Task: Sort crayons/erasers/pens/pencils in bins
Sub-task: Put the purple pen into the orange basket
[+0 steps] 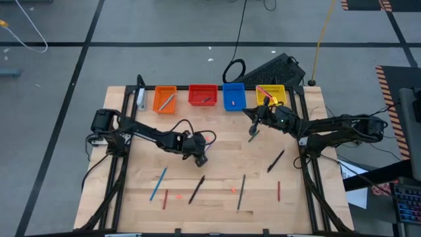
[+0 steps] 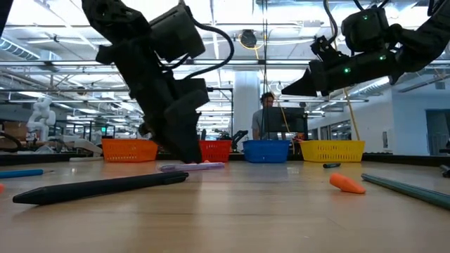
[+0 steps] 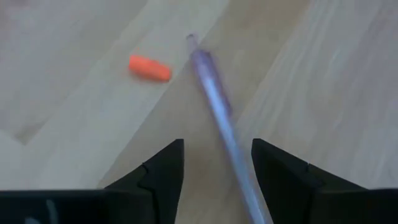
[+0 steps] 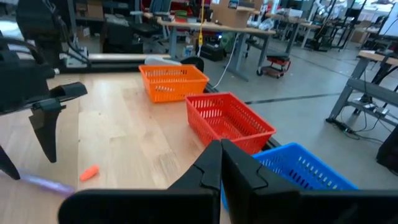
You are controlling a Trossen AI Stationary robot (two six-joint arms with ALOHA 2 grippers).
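When viewed from above, found four bins in a row at the table's (image 1: pixel 217 217) far edge. Held a greyish stick in the orange bin (image 1: pixel 155 100), a dark stick in the red bin (image 1: pixel 193 95), a tiny eraser in the blue bin (image 1: pixel 227 97), a reddish stick in the yellow bin (image 1: pixel 279 96). Saw the left gripper (image 1: pixel 200 158) low near mid-table and the right gripper (image 1: pixel 254 126) in front of the blue and yellow bins, above a dark green stick (image 1: pixel 252 135). Lay loose nearer the front: blue pen (image 1: pixel 158 183), black stick (image 1: pixel 197 189), green pencil (image 1: pixel 241 192), black pen (image 1: pixel 275 160), two crayons (image 1: pixel 278 190).

From table height, caught the left gripper down at the wood beside a purple pen (image 2: pixel 193 166), the right gripper raised well clear, its tips brought to a point. Rested an orange-red eraser (image 2: pixel 346 184) apart from both. Stood a person (image 2: pixel 267 116) behind the bins.

Through the left wrist, showed fingers (image 3: pixel 168 165) spread wide to either side of the purple pen, not touching it, the eraser lying just beyond.

Through the right wrist, showed fingers (image 4: pixel 211 165) pressed together with nothing seen between them, facing the orange, red and blue bins.
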